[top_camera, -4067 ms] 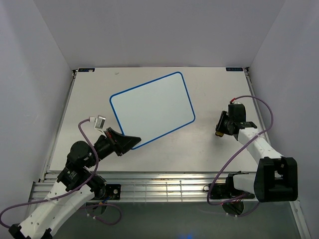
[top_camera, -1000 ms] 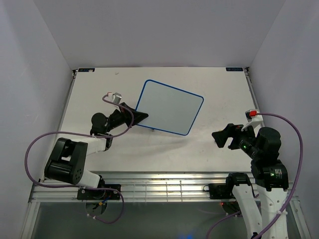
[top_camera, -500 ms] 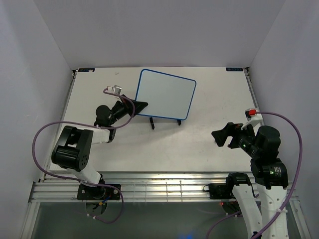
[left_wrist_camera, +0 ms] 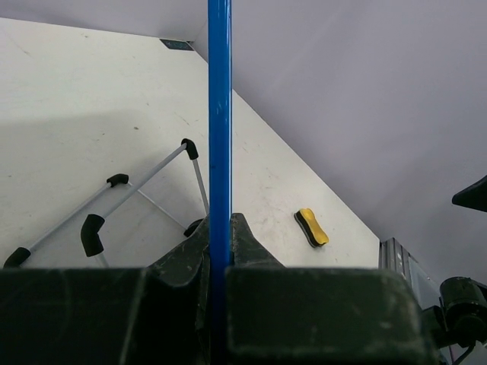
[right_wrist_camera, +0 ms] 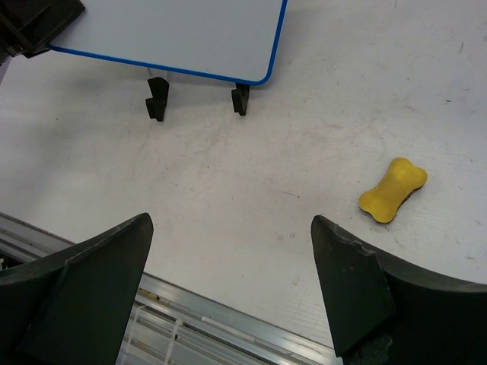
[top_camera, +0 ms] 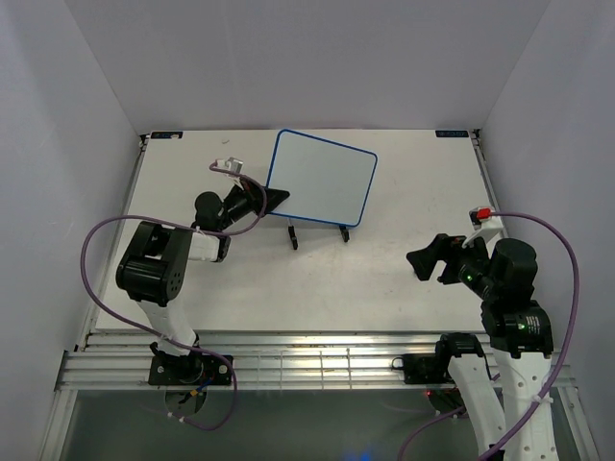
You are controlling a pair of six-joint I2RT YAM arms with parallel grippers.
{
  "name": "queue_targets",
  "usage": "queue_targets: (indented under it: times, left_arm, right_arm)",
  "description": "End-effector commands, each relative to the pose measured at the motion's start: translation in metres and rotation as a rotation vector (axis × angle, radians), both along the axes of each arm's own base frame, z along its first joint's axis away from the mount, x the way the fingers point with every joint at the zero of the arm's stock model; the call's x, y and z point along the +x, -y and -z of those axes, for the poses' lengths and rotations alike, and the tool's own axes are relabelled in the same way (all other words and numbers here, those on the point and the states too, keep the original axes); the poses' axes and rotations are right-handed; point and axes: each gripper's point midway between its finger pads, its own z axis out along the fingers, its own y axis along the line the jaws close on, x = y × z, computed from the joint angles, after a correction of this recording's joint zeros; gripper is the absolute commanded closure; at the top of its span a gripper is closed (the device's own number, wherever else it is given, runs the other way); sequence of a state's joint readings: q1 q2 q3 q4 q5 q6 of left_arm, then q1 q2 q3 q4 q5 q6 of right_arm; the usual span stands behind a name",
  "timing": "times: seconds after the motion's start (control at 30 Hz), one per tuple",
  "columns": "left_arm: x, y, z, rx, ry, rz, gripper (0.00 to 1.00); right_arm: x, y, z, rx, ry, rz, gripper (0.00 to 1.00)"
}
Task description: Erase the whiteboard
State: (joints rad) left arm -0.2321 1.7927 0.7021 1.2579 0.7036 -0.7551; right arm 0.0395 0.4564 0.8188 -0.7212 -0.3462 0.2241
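The left fingers (left_wrist_camera: 245, 242) are pinching the left edge of the small rectangular whiteboard (top_camera: 321, 179) with its thin blue rounded frame. They are closed tight on that frame, which is running edge-on straight up between them in the left wrist view. The whiteboard is being held up over the far middle of the pale white table (top_camera: 317, 279). It is leaning slightly, and two small black feet (right_wrist_camera: 157, 99) of a separate wire stand on the table are showing just below its lower edge. Its white face is showing no writing in the overhead view or the right wrist view.

The right fingers (right_wrist_camera: 91, 274) are spreading wide and holding nothing. They are hovering over the near right part of the table, well apart from the whiteboard. A small yellow bone-shaped eraser block (right_wrist_camera: 393, 190) is lying flat on the table between the whiteboard and the right arm. It is sitting nearer the right fingers and touching neither them nor the board. A purple cable (top_camera: 91, 259) is looping out from the left arm.
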Motion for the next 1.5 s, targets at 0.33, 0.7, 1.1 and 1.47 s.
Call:
queue_targets:
  times: [0.33, 0.7, 1.1, 1.47]
  left_arm:
    - [-0.017, -0.005, -0.068, -0.049, 0.474, 0.032, 1.00]
    - [-0.012, -0.009, -0.022, 0.090, 0.515, 0.080, 1.00]
    - [0.000, -0.028, 0.029, 0.147, 0.420, 0.067, 0.89]
    - [0.002, -0.031, 0.056, 0.154, 0.351, 0.077, 0.81]
  right_arm:
    - [0.010, -0.006, -0.003, 0.010, 0.039, -0.039, 0.10]
    - [0.009, -0.008, -0.004, 0.020, 0.050, -0.047, 0.10]
    - [0.006, -0.012, -0.010, 0.033, 0.071, -0.067, 0.10]
    - [0.007, -0.015, -0.001, 0.045, 0.063, -0.083, 0.10]
